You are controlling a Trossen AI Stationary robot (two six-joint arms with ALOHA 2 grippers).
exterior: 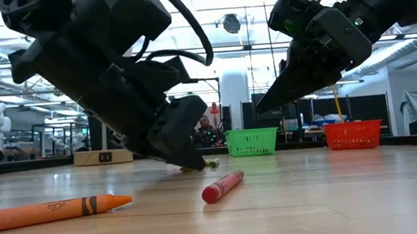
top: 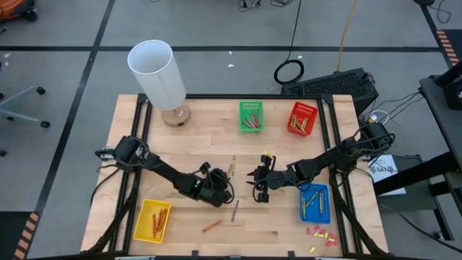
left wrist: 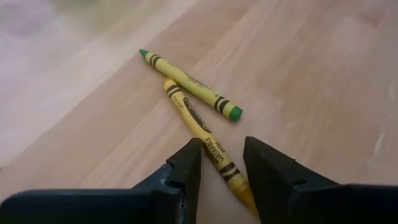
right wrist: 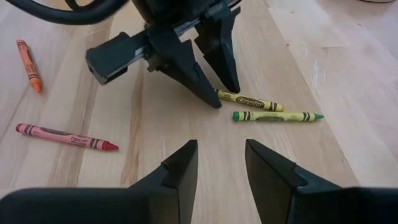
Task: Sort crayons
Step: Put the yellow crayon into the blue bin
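yellow crayon (left wrist: 208, 140) between part-open left fingers (left wrist: 186, 168).

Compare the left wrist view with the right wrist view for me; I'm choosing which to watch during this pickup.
Both wrist views show the yellow crayon lying between the left pincer's fingers. Only the right wrist view shows the red crayon, the orange crayon and the right pincer, open and empty. Both show the yellow crayon beside the green-tipped crayon on the table.

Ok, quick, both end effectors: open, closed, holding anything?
Left end effector: open, straddling the yellow crayon, not clamped on it.
Right end effector: open, empty.
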